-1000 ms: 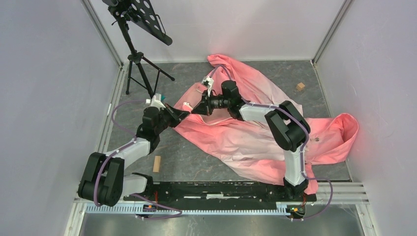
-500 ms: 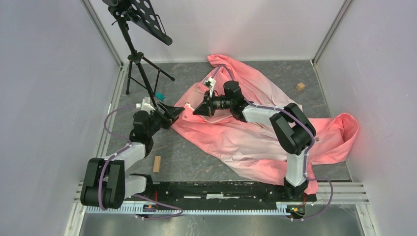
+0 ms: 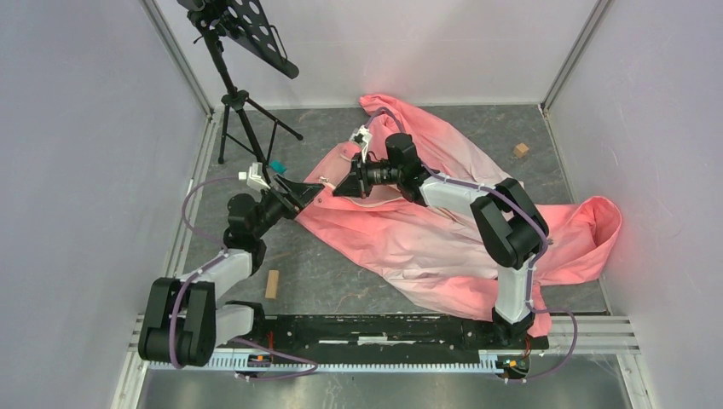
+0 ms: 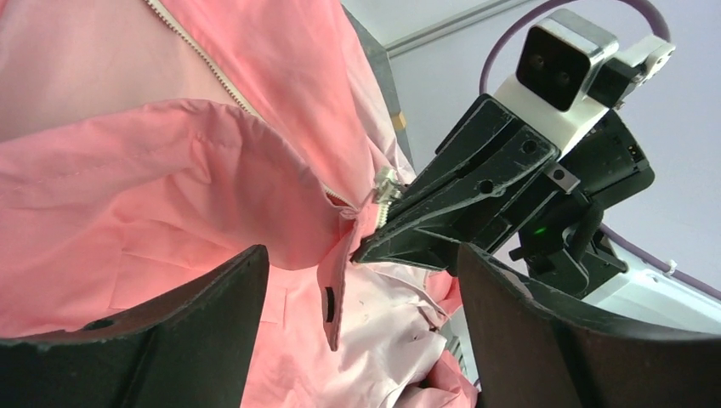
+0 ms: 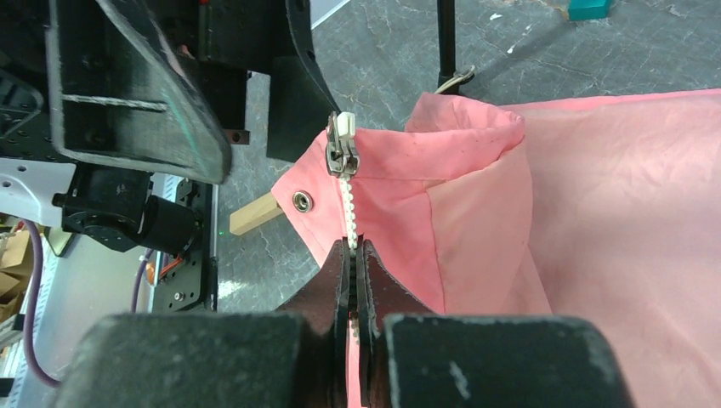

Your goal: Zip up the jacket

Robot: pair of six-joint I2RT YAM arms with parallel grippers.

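Observation:
The salmon-pink jacket [image 3: 426, 230] lies spread over the table, its pale zipper [image 4: 204, 61] running up to a metal slider [image 5: 343, 153] at the fabric's corner. My right gripper [image 5: 351, 248] is shut on the zipper teeth just below the slider. In the top view it [image 3: 339, 187] reaches in from the right. My left gripper [image 4: 359, 255] stands open just left of that corner, with nothing between its fingers [image 4: 195, 314]. It [image 3: 307, 192] faces the right gripper tip to tip, with the slider [image 4: 387, 187] ahead of its jaws.
A black music-stand tripod [image 3: 243, 111] stands at the back left, with a teal object [image 3: 277, 165] by its foot. A wooden block [image 3: 272, 284] lies near the left arm. A smaller block [image 3: 520, 150] sits at the back right. Walls close in on three sides.
My left gripper has opened, let go of the jacket's corner and drawn back a little to the left. The right gripper has kept its grip, shifting only slightly.

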